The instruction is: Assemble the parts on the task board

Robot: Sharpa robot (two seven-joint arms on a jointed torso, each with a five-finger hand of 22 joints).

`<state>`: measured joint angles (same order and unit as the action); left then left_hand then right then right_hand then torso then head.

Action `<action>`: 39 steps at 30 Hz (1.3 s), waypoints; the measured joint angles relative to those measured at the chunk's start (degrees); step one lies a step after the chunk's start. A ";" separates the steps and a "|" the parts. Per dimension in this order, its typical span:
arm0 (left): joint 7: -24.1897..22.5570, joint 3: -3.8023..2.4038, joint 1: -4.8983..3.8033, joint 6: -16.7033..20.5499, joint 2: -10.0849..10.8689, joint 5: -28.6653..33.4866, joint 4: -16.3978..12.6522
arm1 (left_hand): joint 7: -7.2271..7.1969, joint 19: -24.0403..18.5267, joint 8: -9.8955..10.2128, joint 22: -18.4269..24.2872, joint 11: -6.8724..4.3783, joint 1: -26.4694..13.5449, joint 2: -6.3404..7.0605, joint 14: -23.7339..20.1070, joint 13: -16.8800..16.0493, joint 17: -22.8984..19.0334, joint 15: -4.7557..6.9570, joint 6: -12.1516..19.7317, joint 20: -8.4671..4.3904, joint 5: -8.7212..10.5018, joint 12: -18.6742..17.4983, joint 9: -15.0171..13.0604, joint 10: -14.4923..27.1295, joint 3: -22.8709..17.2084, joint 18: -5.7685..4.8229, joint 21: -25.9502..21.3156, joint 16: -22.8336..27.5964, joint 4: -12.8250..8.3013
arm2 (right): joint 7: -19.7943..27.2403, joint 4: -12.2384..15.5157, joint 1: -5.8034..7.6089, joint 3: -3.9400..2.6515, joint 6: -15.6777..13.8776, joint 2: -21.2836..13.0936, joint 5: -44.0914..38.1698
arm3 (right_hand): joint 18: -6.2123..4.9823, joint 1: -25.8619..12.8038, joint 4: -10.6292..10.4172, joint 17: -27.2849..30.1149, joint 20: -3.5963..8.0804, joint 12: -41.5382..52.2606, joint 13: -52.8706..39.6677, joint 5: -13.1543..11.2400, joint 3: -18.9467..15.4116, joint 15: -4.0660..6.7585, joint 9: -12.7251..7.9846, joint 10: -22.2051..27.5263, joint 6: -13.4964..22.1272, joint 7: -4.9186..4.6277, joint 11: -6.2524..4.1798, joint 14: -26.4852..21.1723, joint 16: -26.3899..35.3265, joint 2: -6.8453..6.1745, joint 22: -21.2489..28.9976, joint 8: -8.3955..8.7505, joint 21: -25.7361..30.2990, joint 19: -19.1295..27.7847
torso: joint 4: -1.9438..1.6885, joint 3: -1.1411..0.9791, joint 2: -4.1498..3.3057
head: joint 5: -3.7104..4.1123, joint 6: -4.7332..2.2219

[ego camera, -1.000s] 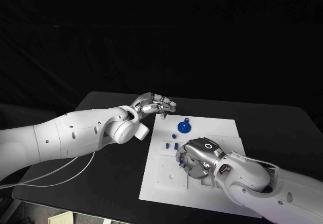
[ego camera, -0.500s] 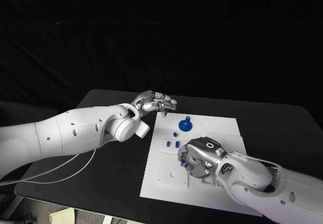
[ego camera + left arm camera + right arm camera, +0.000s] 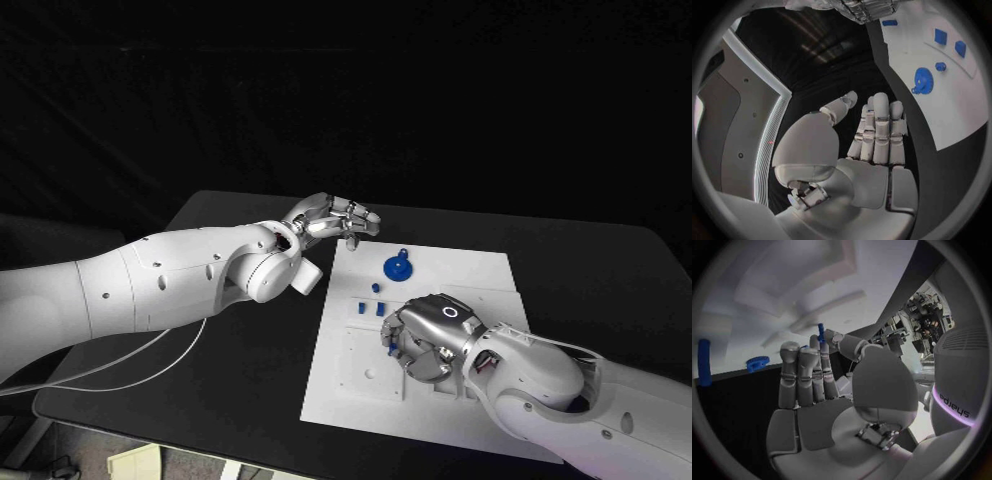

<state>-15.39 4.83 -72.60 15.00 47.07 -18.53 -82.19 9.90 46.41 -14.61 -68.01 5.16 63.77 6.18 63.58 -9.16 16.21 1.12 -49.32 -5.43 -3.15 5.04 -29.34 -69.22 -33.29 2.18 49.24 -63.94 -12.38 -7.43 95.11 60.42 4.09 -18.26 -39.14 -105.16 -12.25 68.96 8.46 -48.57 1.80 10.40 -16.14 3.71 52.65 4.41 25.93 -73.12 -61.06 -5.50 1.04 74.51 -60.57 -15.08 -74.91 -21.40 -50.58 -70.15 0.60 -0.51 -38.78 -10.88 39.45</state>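
The task board [image 3: 433, 290] lies mid-frame in the head view, stiff and flat. The blue gear [image 3: 395, 268] on its upper part looks light and rigid (best taken by its rim). The right hand [image 3: 426, 338] pinches a small blue peg [image 3: 821, 333]; the left hand [image 3: 332, 221] hangs empty, fingers apart. "sharpa" shows on the casing.

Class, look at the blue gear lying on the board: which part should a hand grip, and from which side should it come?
Probably the toothed rim of the gear, pinched across from above. It looks to lie flat on the board, so its sides offer little to grip, while the board around it is bare. The left hand, empty beside the board's far corner, is closer than the right hand.
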 measured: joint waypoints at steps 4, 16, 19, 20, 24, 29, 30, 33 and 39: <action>0.01 0.00 0.00 -0.01 -0.04 -0.01 0.01 | 0.00 0.19 0.00 0.00 0.00 0.00 0.00 0.01 0.00 0.01 -0.01 0.00 -0.19 0.00 0.00 0.00 0.00 0.00 0.37 0.00 0.00 0.00 | 0.03 -0.28 0.01 0.00 0.06 0.25 -0.06 | 0.00 0.00 0.00 0.00 0.00 0.00 -0.02 0.00 0.00 0.00 -0.03 0.00 0.00 0.00 0.00 0.00 0.00 0.00 0.00 0.13 0.00 0.00 | 0.01 -0.01 0.00 | 0.00 0.12; 0.09 0.00 0.00 -0.03 -0.04 -0.02 0.07 | 0.00 0.19 0.00 0.00 0.00 0.00 0.00 0.01 0.00 0.04 -0.01 0.00 -0.19 0.00 0.00 0.00 0.00 0.00 0.53 0.00 0.00 0.00 | 0.06 -0.92 -0.17 0.53 0.78 0.85 -0.44 | 0.00 0.00 0.01 0.01 -0.04 -0.28 -0.15 -0.17 -0.01 0.01 0.15 0.00 0.10 0.10 0.00 0.00 0.00 0.00 0.00 0.17 0.00 -0.01 | 0.01 0.00 0.00 | -0.09 0.44; 0.10 0.00 0.01 -0.03 -0.05 -0.02 0.07 | 0.00 0.19 0.00 0.00 0.00 0.00 0.00 0.01 0.00 0.04 -0.01 0.00 -0.19 0.00 0.00 -0.01 0.00 0.00 0.53 0.00 0.00 0.00 | -0.03 -0.91 -0.08 0.53 1.15 0.91 -0.64 | 0.00 0.00 0.15 0.01 -0.06 -0.28 -0.15 -0.16 -0.15 0.01 0.14 -0.01 0.10 0.09 0.00 0.00 0.00 0.00 0.00 0.17 0.00 -0.02 | 0.00 0.01 0.00 | -0.05 0.44; 0.10 0.00 0.01 -0.03 -0.05 -0.03 0.07 | 0.00 0.19 0.00 0.00 0.00 0.00 0.00 0.01 0.00 0.04 -0.01 0.00 -0.19 0.00 0.00 -0.01 0.00 0.00 0.53 0.00 0.00 0.00 | -0.05 -0.89 -0.03 0.58 1.30 0.91 -0.71 | 0.00 0.00 0.15 0.01 -0.06 -0.28 -0.15 -0.16 -0.15 0.01 0.14 -0.01 0.10 0.10 0.00 0.00 0.00 0.00 0.00 0.17 0.00 -0.03 | -0.01 0.03 0.00 | -0.04 0.44; 0.11 0.00 0.01 -0.03 -0.03 -0.03 0.07 | 0.00 0.19 0.00 0.00 0.00 0.00 0.00 0.01 0.00 0.04 -0.01 0.00 -0.19 0.00 0.00 -0.01 0.00 0.00 0.53 0.00 0.00 0.00 | -0.09 -0.82 0.05 0.65 1.59 0.87 -0.85 | 0.00 0.00 0.15 0.01 -0.07 -0.29 -0.15 -0.16 -0.15 0.01 0.14 -0.01 0.10 0.10 0.00 0.00 0.00 0.00 0.00 0.18 0.00 -0.02 | -0.03 0.03 0.00 | 0.03 0.49; 0.13 0.00 0.00 -0.03 0.00 -0.03 0.07 | 0.00 0.19 0.00 0.00 0.00 0.00 0.00 0.01 0.00 0.09 -0.01 0.00 -0.19 0.00 0.00 0.04 0.00 0.00 0.54 0.00 0.00 0.00 | -0.19 -0.86 0.10 0.71 1.91 0.90 -1.00 | 0.00 -0.01 0.15 0.01 -0.08 -0.29 -0.16 -0.16 -0.15 0.01 0.13 -0.01 0.11 0.11 0.00 0.00 -0.01 -0.01 -0.01 0.33 -0.23 -0.02 | -0.05 0.04 0.00 | 0.04 0.62; 0.14 0.00 0.01 -0.03 0.00 -0.03 0.07 | 0.00 0.19 0.00 0.00 0.00 0.00 0.00 0.01 0.00 0.09 -0.01 0.00 -0.19 0.00 0.00 0.04 0.00 0.00 0.54 0.00 0.00 0.00 | -0.19 -0.88 0.10 0.74 1.92 0.91 -1.01 | 0.00 -0.01 0.15 0.01 -0.09 -0.29 -0.20 -0.16 -0.15 0.01 0.13 -0.01 0.17 0.16 0.00 0.00 -0.01 -0.01 -0.02 0.34 -0.23 -0.01 | -0.05 0.04 0.00 | 0.05 0.62; 0.16 0.00 0.00 -0.03 0.01 -0.03 0.07 | 0.00 0.18 0.00 0.00 0.00 0.00 0.00 0.01 0.00 0.09 -0.01 0.00 -0.18 0.00 0.00 0.04 0.00 0.00 0.54 0.00 0.00 0.00 | -0.18 -1.00 0.08 0.78 1.87 0.91 -0.95 | 0.00 -0.13 0.15 0.01 -0.05 -0.54 -0.31 0.19 -0.15 0.01 0.09 -0.01 0.15 0.15 0.00 0.01 0.36 0.12 -0.04 0.35 -0.23 0.18 | -0.04 0.04 0.00 | 0.05 0.63; 0.24 0.00 0.00 -0.04 0.05 -0.04 0.07 | 0.00 0.18 0.00 0.00 0.00 0.00 0.00 0.01 0.00 0.09 -0.01 0.00 -0.18 0.00 0.00 0.04 0.00 0.00 0.54 0.00 0.00 0.00 | 0.44 -1.14 0.03 0.89 1.22 0.62 0.44 | 0.00 -2.84 0.07 0.16 -0.06 -3.79 -0.27 0.75 -3.81 -1.51 -1.11 2.63 4.06 -1.31 2.65 -0.81 0.81 -1.30 -0.02 3.12 -0.23 1.19 | 0.01 0.04 0.01 | 0.09 0.54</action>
<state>-15.15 4.83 -72.59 14.96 47.12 -18.57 -82.13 9.90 46.59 -14.61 -68.01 5.16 63.77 6.18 63.59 -9.16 16.30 1.11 -49.32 -5.61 -3.15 5.04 -29.30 -69.21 -33.29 2.73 49.24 -63.94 -12.38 -6.98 93.96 60.44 4.98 -17.04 -38.52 -104.72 -12.25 66.12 8.54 -48.41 1.75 6.61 -16.40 4.46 48.84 2.90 24.82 -70.49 -57.00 -6.81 3.69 73.70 -59.76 -16.39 -74.94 -18.28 -50.81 -68.96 0.61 -0.47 -38.77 -10.79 39.99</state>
